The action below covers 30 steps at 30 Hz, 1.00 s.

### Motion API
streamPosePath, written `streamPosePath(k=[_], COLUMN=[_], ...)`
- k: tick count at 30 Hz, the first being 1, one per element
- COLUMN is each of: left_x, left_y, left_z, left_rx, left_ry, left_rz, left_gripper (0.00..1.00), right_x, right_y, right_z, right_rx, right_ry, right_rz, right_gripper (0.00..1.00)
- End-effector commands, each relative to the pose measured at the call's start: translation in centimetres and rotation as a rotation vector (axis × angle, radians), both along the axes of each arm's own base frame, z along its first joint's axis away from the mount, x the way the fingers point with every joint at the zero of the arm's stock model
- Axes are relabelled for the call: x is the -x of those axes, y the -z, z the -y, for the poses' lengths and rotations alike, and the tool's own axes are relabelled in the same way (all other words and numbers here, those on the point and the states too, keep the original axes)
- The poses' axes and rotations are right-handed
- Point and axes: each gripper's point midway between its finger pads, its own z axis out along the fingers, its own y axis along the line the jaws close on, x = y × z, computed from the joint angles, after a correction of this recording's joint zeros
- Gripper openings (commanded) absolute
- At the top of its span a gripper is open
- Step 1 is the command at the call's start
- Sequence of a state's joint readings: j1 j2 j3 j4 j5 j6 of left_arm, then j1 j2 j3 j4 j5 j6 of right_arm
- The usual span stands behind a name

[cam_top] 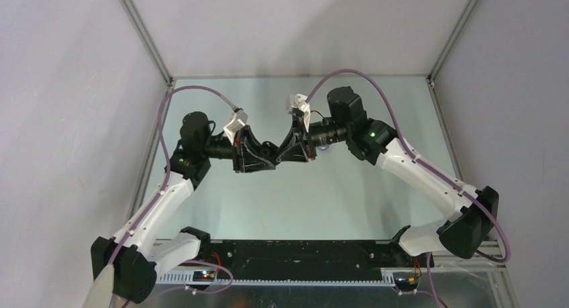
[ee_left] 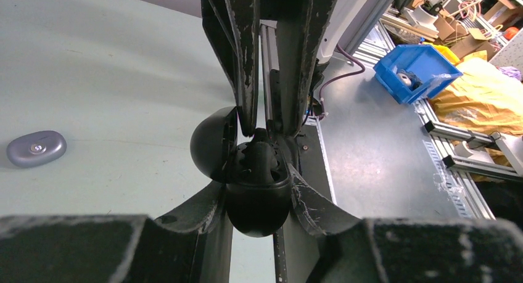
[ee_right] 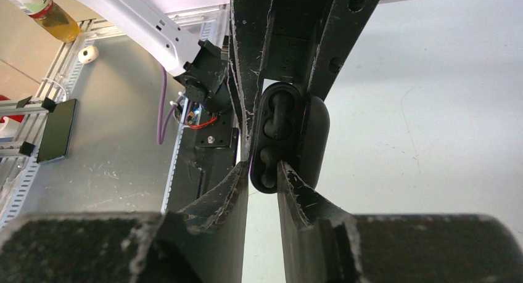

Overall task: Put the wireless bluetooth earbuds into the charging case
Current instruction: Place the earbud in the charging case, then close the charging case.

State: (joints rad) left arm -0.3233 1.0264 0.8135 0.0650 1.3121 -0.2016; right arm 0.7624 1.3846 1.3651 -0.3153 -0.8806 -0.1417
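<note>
Arms meeting tip to tip above the worktop point(cam_top: 288, 200), an open black charging case point(ee_left: 256, 200) between them.

Top view: the left arm point(cam_top: 158, 204) and right arm point(cam_top: 423, 170) reach inward and their jaws nearly touch at mid-worktop, partly hiding the case. Left wrist view: the left jaws are clenched on the case's body, its lid point(ee_left: 211, 144) swung open to the left; the right jaws enter from the top, tips at the case's mouth, parted by a narrow slit with nothing seen between them. A closed silvery oval case point(ee_left: 36, 148) lies well apart on the worktop. Right wrist view: the case's two wells point(ee_right: 271, 159) face the camera, each holding a dark rounded shape; whether these are the black earbuds I cannot tell.
</note>
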Motion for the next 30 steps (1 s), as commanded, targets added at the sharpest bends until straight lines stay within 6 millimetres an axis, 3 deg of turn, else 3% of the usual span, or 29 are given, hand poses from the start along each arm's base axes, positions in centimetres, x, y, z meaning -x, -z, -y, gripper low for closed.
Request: streamPosePath(k=[1,6,11,18,21,30], left_x=[0.7,0.8,0.9,1.4,1.5,1.7], left_y=[-0.9,-0.8,-0.7,-0.3,-0.3,-0.3], left_z=[0.0,-0.1,-0.2,-0.4,-0.4,-0.5], left_rx=[0.017,0.013,0.008,-0.001,-0.004,-0.004], left_ry=[0.023,0.023,0.023,0.033,0.035,0.037], left_rz=[0.066,0.074,0.085,0.103,0.105,0.116], left_gripper=[0.17,0.17,0.17,0.17,0.17,0.17], right_x=[1.0,0.9,0.4,-3.3,-3.8,-1.8], right_y=[-4.1,-5.0,-5.3,-3.1,-1.7,0.5], right_z=[1.2,1.9,2.2,1.2,0.3,-1.7], right_rx=[-0.072,-0.089,-0.092,-0.033,-0.004,0.059], right_ry=[-0.019,-0.003,0.026,0.199,0.215,0.114], right_rz=[0.073,0.069,0.077,0.084,0.077,0.1], right_gripper=[0.29,0.3,0.24,0.22,0.22,0.23])
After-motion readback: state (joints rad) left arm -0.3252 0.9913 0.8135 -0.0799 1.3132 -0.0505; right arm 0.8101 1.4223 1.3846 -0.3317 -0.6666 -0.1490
